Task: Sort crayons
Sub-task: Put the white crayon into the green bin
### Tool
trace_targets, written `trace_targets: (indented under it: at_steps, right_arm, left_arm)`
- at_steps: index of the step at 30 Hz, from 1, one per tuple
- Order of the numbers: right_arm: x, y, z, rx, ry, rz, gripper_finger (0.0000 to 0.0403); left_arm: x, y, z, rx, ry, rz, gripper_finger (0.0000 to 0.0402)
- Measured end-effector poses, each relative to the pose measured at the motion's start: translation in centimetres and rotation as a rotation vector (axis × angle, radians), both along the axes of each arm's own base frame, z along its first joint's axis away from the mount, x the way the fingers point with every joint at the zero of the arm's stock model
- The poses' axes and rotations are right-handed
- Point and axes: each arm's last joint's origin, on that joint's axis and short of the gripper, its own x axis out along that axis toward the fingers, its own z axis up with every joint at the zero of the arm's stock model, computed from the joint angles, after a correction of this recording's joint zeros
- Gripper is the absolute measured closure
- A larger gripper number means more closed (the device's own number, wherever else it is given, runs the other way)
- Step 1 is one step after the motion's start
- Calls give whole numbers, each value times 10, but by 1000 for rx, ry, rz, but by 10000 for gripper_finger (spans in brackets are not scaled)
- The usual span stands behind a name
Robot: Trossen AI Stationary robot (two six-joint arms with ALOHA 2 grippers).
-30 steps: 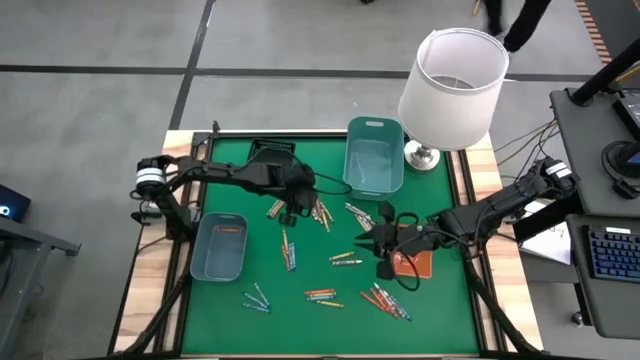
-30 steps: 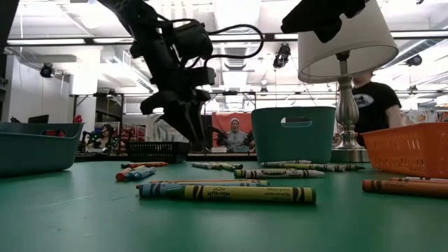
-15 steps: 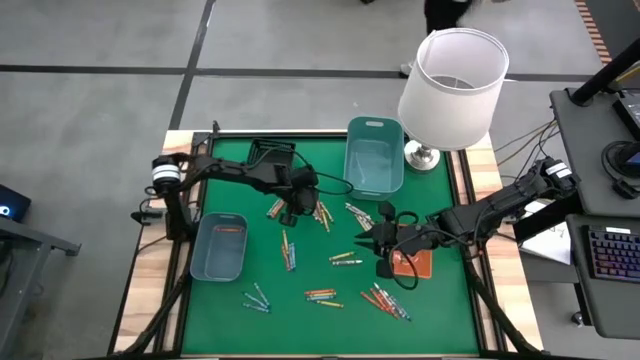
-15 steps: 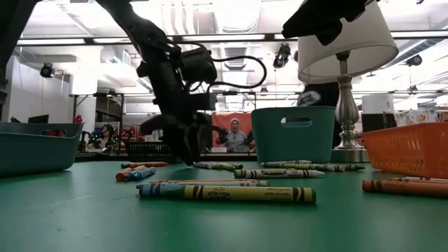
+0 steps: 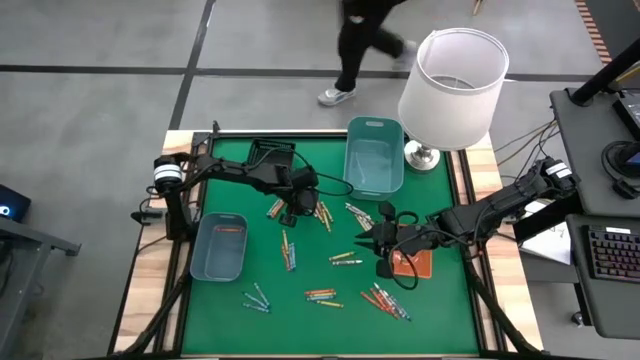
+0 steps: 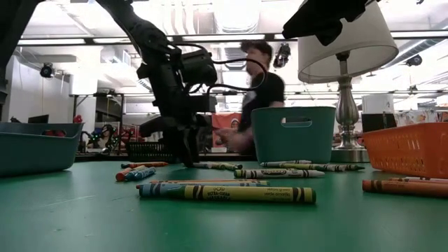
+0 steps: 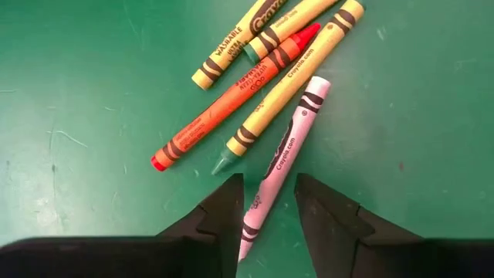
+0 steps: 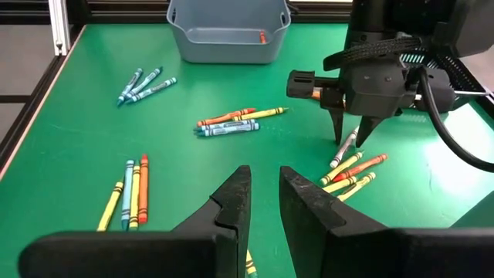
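- The left hand [image 7: 266, 205] points straight down onto the green surface [image 5: 440, 300], its two dark fingers part open and straddling the tip end of a pale pink crayon [image 7: 279, 162] without gripping it.
- The right hand [image 8: 262, 202] hovers above the surface near the orange tray [image 5: 412, 263], fingers narrowly apart and empty.
- Crayons [image 5: 322, 296], thin paper-wrapped sticks, lie scattered in small clusters over the felt-like surface; one red crayon [image 5: 229, 230] lies in the grey tray [image 5: 218, 268].
- A teal bin [image 5: 374, 156] and a lamp [image 5: 452, 88] with a white shade stand at the far edge.
- Beyond, a person [image 6: 257, 94] in a dark shirt passes.
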Motion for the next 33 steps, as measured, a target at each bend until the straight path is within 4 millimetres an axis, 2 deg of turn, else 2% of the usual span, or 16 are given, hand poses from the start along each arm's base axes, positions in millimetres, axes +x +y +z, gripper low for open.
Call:
trace_targets:
  at_steps: [12, 19, 21, 33]
  right_arm:
    - [0, 0, 0, 4, -1, -2, 344]
    - [0, 0, -1, 3, 8, 2, 344]
    - [-1, 0, -1, 1, 16, 2, 344]
    - [-3, 0, -6, -4, 35, 11, 344]
  left_arm:
    - [-4, -2, -1, -15, 47, -3, 392]
    - [-8, -8, 5, -9, 63, -14, 400]
    - [-10, -11, 10, -11, 60, -14, 400]
    - [-13, -41, 69, -82, -193, 37, 401]
